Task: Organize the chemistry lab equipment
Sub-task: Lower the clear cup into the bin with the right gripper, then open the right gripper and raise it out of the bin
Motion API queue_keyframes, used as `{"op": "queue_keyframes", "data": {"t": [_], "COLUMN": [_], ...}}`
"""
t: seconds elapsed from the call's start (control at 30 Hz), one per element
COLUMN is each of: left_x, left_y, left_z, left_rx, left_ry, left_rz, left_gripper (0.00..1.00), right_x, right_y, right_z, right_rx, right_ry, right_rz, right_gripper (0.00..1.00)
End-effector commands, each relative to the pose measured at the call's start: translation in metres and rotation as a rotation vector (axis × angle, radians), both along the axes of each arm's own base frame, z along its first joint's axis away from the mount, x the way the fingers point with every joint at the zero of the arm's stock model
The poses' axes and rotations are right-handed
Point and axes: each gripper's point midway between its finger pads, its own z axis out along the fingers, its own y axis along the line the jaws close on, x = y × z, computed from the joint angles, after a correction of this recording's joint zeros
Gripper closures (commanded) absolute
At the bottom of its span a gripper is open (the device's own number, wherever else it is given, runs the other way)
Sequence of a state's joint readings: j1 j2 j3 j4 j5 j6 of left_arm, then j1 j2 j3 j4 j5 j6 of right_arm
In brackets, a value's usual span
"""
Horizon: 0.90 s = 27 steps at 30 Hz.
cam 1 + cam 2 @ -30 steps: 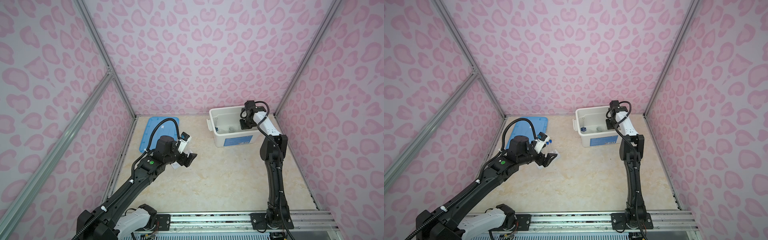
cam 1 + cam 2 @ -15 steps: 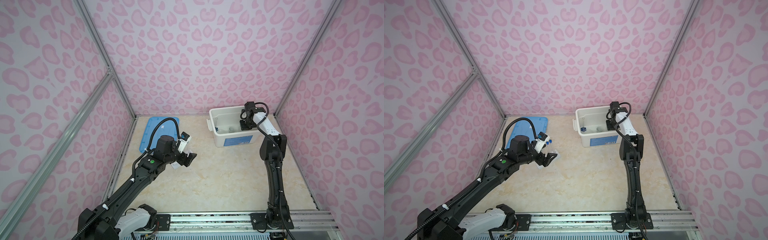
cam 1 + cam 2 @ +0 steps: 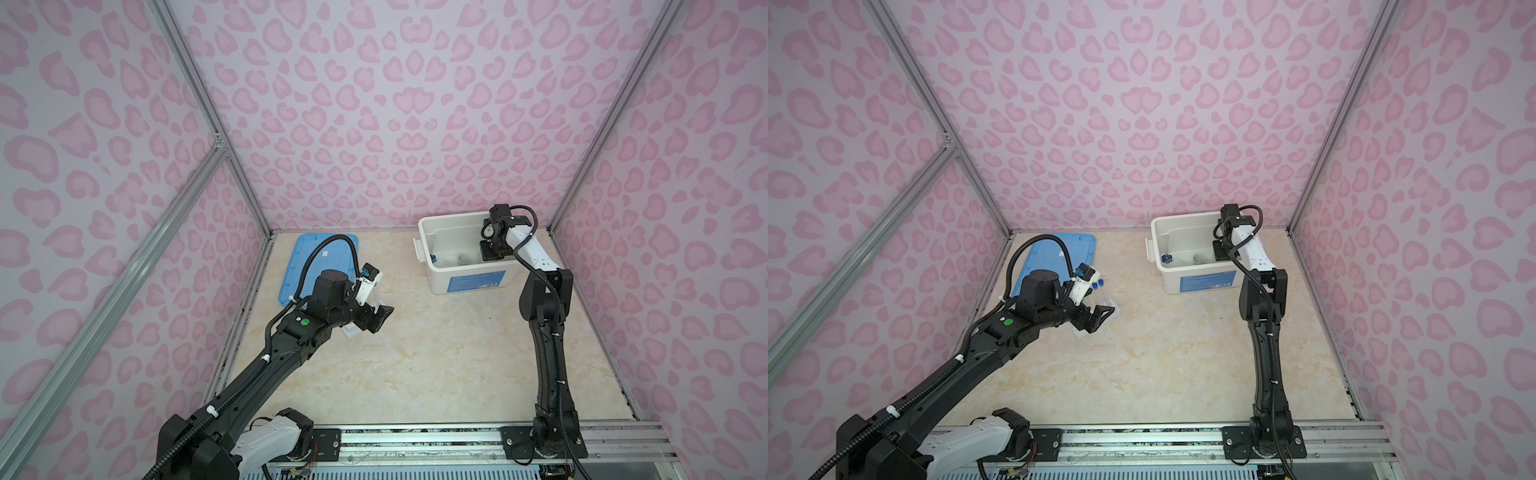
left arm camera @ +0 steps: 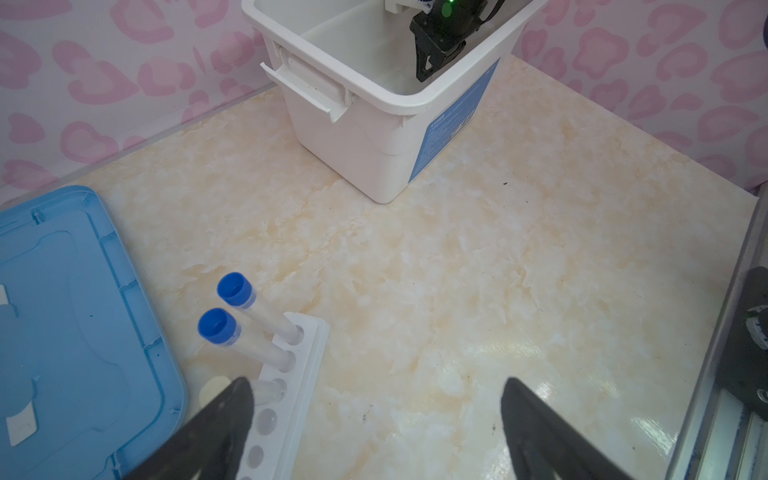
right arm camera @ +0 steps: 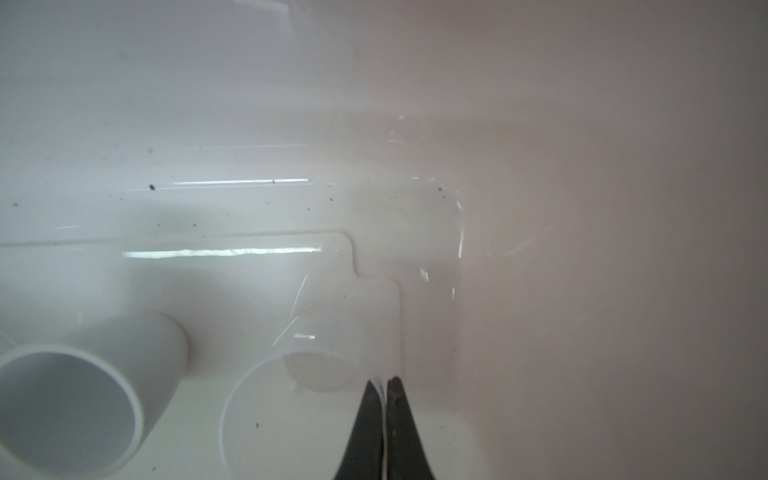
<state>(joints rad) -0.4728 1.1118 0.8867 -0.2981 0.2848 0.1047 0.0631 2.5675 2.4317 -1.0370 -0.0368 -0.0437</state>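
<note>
Right pincer lower, clear beaker between tips

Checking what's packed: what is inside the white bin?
A small white cup standing upright, a clear beaker pinched at its rim by the right gripper, and a blue-based cylinder. It hides the floor beneath.

The black left arm reached forward low, its left gripper spread wide; the black right arm stood upright, wrist bent downward, right gripper pinched closed.
</note>
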Motion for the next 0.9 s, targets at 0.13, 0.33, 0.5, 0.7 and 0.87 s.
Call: {"op": "queue_keyframes", "data": {"t": [0.13,0.33,0.5,0.7,0.87], "left_x": [0.004,0.004,0.002,0.000,-0.002], "left_y": [-0.003,-0.003,-0.002,-0.001,-0.001], "left_z": [0.009,0.010,0.012,0.015,0.019], "left_rx": [-0.015,-0.019,-0.024,-0.032,-0.037], "left_ry": [-0.023,-0.027,-0.030,-0.039,-0.048], "left_rz": [-0.011,-0.012,-0.011,-0.010,-0.011], "left_gripper": [0.06,0.06,0.06,0.06,0.06], "right_x": [-0.005,-0.005,-0.004,-0.003,-0.003], "right_y": [0.002,0.002,0.002,0.003,0.004], "right_z": [-0.020,-0.014,-0.005,0.010,0.030], "right_rx": [0.011,0.010,0.011,0.013,0.013], "right_ry": [0.047,0.040,0.025,0.003,-0.023], "right_rz": [0.002,0.003,0.005,0.011,0.017], "right_gripper": [0.97,0.90,0.84,0.80,0.77]}}
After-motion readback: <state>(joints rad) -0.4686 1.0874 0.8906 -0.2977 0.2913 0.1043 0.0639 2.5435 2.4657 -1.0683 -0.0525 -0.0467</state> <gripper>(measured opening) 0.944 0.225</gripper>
